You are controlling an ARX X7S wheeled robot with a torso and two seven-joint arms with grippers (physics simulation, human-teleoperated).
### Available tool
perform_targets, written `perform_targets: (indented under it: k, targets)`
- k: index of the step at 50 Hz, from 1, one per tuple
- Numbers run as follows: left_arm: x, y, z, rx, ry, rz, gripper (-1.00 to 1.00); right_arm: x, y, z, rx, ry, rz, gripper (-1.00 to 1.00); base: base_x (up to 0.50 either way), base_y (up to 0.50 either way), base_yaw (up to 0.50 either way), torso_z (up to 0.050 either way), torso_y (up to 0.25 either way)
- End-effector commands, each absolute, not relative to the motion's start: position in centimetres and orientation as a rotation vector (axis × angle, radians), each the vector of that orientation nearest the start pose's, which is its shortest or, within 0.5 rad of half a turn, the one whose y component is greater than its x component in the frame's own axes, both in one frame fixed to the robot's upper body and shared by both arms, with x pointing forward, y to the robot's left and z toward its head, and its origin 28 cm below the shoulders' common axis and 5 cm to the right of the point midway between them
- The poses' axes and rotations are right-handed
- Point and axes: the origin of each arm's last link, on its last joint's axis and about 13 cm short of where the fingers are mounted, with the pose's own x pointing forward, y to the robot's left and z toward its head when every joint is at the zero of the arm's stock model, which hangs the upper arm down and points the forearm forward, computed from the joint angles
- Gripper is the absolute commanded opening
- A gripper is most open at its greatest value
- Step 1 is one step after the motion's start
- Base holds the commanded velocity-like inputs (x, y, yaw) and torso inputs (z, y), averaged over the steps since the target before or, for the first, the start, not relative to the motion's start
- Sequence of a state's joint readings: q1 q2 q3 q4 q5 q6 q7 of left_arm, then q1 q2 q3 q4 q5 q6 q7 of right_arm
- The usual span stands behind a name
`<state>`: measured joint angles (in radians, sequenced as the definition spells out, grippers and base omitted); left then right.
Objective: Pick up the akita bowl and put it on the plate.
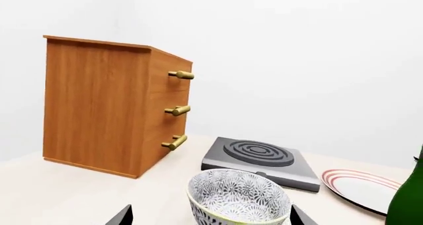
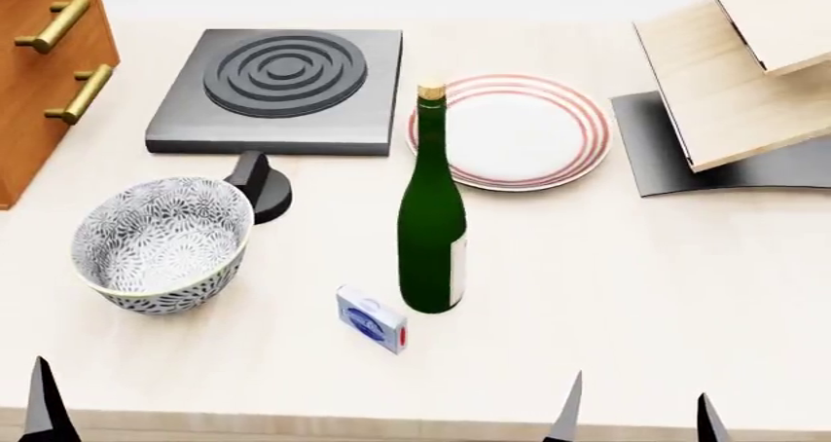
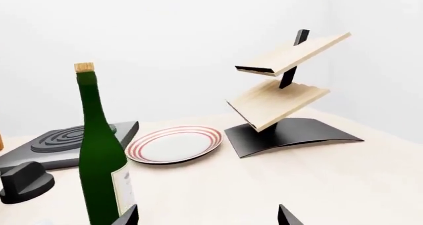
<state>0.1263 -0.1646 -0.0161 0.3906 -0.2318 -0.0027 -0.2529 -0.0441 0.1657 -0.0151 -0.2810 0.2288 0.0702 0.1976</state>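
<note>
The akita bowl (image 2: 162,242) stands upright on the table at the near left, grey-black floral inside and out. In the left wrist view the bowl (image 1: 238,197) sits just ahead of my open left gripper (image 1: 210,217), within the span of its two dark fingertips and not touched by them. Only one left fingertip (image 2: 46,408) shows in the head view. The red-ringed plate (image 2: 509,130) lies farther back and right, with nothing on it, also seen as the plate (image 3: 173,144). My right gripper (image 2: 636,418) (image 3: 207,217) is open over bare table near the front edge.
A green wine bottle (image 2: 431,218) stands between bowl and plate. A small blue box (image 2: 372,318) lies near its base. A dark stove burner (image 2: 279,77) with a black knob (image 2: 260,184) sits behind the bowl, a wooden drawer cabinet (image 2: 46,62) far left, a tiered wooden rack (image 2: 740,72) back right.
</note>
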Motion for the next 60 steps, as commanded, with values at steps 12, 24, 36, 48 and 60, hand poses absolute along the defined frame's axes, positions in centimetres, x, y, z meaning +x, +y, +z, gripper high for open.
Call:
perform_targets:
  k: [12,24,36,48,60]
  targets:
    - [18.47,23.55,7.36,-0.105,-0.248,0.204,1.0,20.32,-12.25,6.0,0.081,-0.144,-0.13,1.0,0.0,-0.14,0.0,0.0,0.0]
    - [18.43,23.53,7.4,-0.112,-0.249,0.204,1.0,20.35,-12.24,5.91,0.083,-0.139,-0.126,1.0,0.0,-0.14,0.0,0.0,0.0]
    - [18.49,23.52,7.23,-0.112,-0.245,0.203,1.0,20.33,-12.09,5.78,0.074,-0.137,-0.12,1.0,0.0,-0.14,0.0,0.0,0.0]
    - [18.49,23.51,7.19,-0.112,-0.247,0.202,1.0,20.07,-11.74,5.75,0.047,-0.157,-0.123,1.0,0.0,-0.04,0.0,0.0,0.0]
    - [18.5,23.41,7.07,-0.112,-0.245,0.199,1.0,20.05,-11.47,5.46,0.029,-0.158,-0.105,1.0,0.12,0.0,0.0,0.0,0.0]
